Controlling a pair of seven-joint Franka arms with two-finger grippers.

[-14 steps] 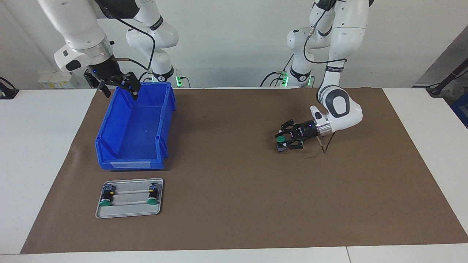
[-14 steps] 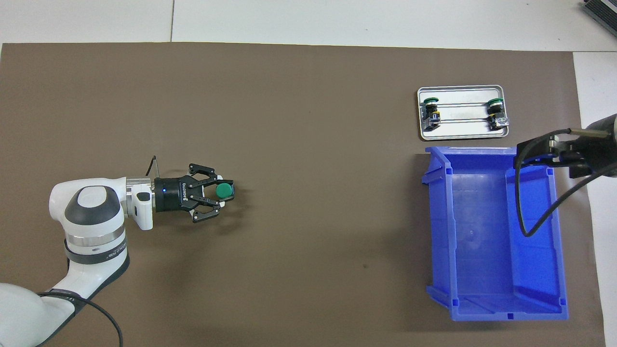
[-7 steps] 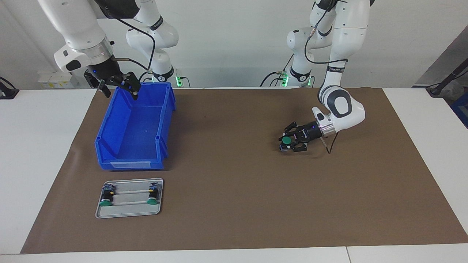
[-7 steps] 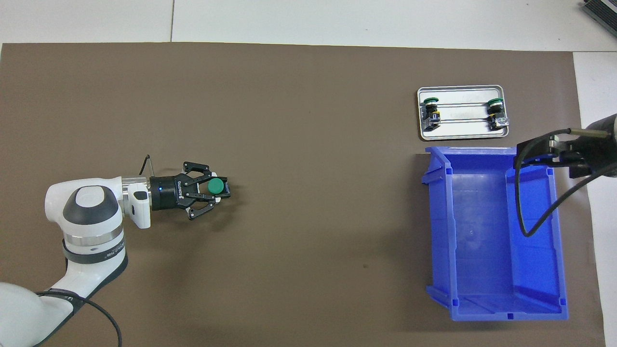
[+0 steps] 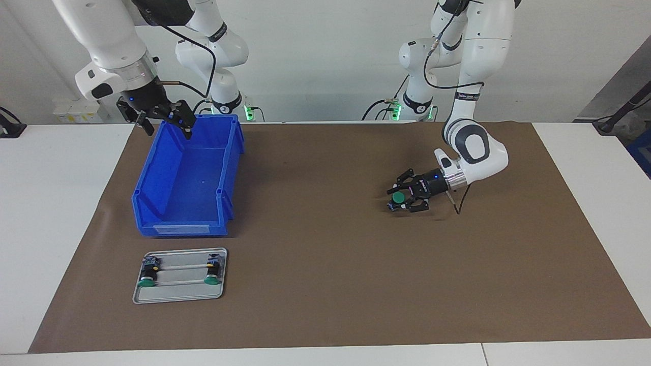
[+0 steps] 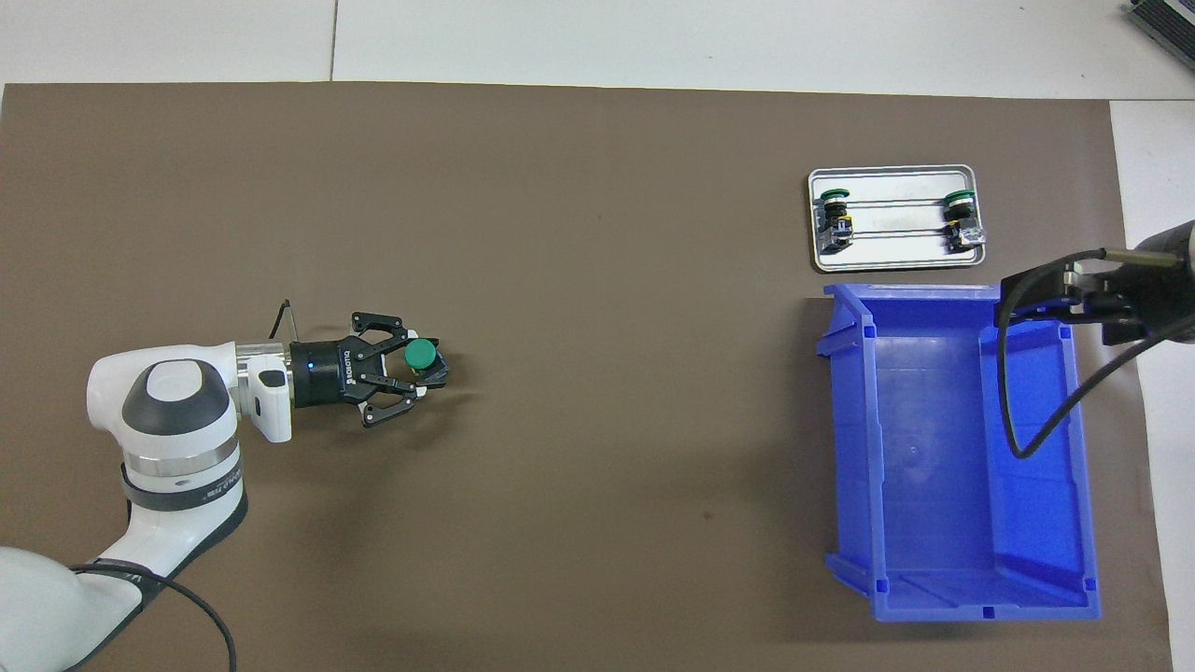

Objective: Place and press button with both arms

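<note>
Green-capped button [image 5: 399,195] stands on the brown mat [image 5: 325,284], left gripper [image 5: 403,197] loosening around it, grip uncertain; pressing remains, open right gripper [image 5: 165,122] waiting over the blue bin [image 5: 152,213].

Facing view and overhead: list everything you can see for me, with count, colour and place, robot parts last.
button: 1, green cap, on the mat toward the left arm's end, between the left hand's fingers
tray: 1, grey metal, toward the right arm's end, farther from the robots than the bin
tray buttons: 2, green caps, on the tray
bin: 1, blue, toward the right arm's end
mat: 1, brown, covers the table
left hand: 1, black, low over the mat, around the button
right hand: 1, black, open, over the bin's rim, waiting
</note>
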